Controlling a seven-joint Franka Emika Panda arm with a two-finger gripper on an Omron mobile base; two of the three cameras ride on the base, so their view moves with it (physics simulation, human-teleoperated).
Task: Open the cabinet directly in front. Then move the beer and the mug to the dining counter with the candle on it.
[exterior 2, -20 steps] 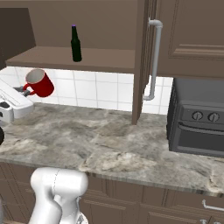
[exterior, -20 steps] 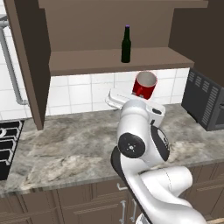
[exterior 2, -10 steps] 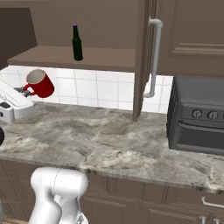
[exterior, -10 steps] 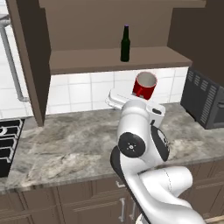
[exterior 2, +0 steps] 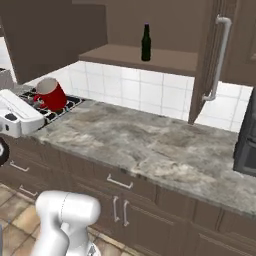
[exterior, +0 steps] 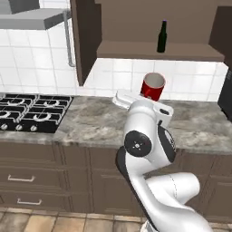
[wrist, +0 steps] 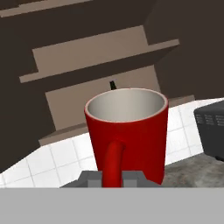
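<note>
Red mug (wrist: pixel 127 133) nearest, handle pinched in the closed gripper (wrist: pixel 113 178), rim up, lifted clear of the stone. Same mug (exterior: pixel 152 86) at the end of the white arm, at 12 o'clock from the elbow; from the other side, mug (exterior 2: pixel 50 94) at 9 o'clock, hanging before the black stove (exterior 2: pixel 55 107). Grey-brown veined counter (exterior 2: pixel 150 145) below and beyond, over dark drawers. Farther back, white tile wall. Farthest, open cabinet (exterior: pixel 154 27), doors swung wide, with the beer (exterior: pixel 161 37) upright on its lower shelf, at 1 o'clock above the mug; beer (exterior 2: pixel 146 43) again at 12 o'clock.
</note>
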